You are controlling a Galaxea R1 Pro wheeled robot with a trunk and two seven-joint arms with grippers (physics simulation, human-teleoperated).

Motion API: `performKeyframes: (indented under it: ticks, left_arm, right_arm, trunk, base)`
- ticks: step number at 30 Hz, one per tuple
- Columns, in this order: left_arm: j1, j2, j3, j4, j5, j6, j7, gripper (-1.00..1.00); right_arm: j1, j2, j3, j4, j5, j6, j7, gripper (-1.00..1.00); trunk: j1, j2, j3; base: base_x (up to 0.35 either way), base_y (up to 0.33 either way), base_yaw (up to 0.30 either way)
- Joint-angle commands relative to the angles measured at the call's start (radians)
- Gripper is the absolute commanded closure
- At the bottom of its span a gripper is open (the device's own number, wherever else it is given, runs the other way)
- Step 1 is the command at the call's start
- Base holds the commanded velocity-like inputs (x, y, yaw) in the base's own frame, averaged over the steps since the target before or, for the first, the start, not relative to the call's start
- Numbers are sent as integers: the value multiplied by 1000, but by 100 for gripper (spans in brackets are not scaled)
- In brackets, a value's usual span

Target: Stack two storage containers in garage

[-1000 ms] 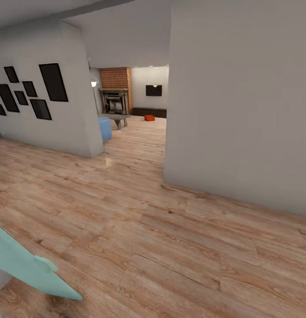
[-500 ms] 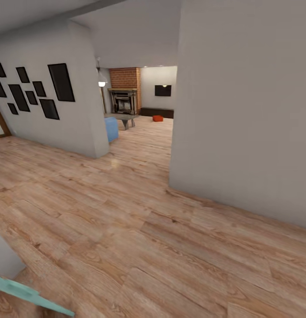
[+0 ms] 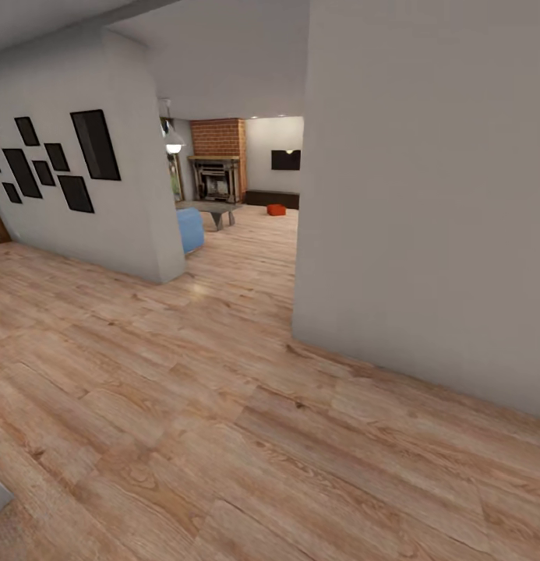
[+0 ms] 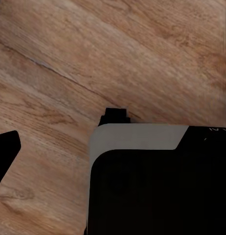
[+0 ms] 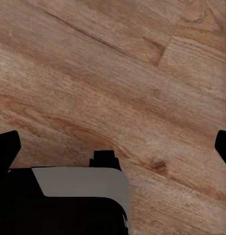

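floor [image 3: 223, 405]: light wood planks, grained, faint sheen | walls [image 3: 425, 195]: smooth matt grey | fireplace [image 3: 217, 139]: rough red brick | frames [image 3: 94, 144]: glossy black

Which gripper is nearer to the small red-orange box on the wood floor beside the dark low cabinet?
Cannot tell. The small red-orange box lies far ahead; the left gripper and the right gripper both hang over light wood planks.

Your right gripper [image 5: 115, 142] hangs over light wood-plank flooring [image 5: 118, 73] with its two dark fingertips [image 5: 6, 147] spread wide apart, nothing between them. Below sits a black robot body part with a grey bevelled edge [image 5: 79, 183] (its identity unclear).
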Motion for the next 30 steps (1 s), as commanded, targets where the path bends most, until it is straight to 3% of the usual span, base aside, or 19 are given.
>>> performKeyframes:
  ticks: [1, 19, 30]
  left_arm:
    - [-2, 0, -6, 4, 10, -6, 0, -100]
    - [-2, 0, -6, 4, 10, -6, 1, -100]
    - [-2, 0, -5, 4, 10, -6, 0, -100]
  right_arm:
    - [-1, 0, 6, 3, -6, -6, -2, -100]
    - [-1, 1, 7, 4, -6, -6, -3, -100]
    - [-1, 1, 7, 4, -6, -6, -2, -100]
  trunk:
    - [1, -1, -1]
    - [1, -1, -1]
    - [1, -1, -1]
  base:
    - [310, -178, 106]
    - [310, -164, 271]
    - [322, -17, 276]
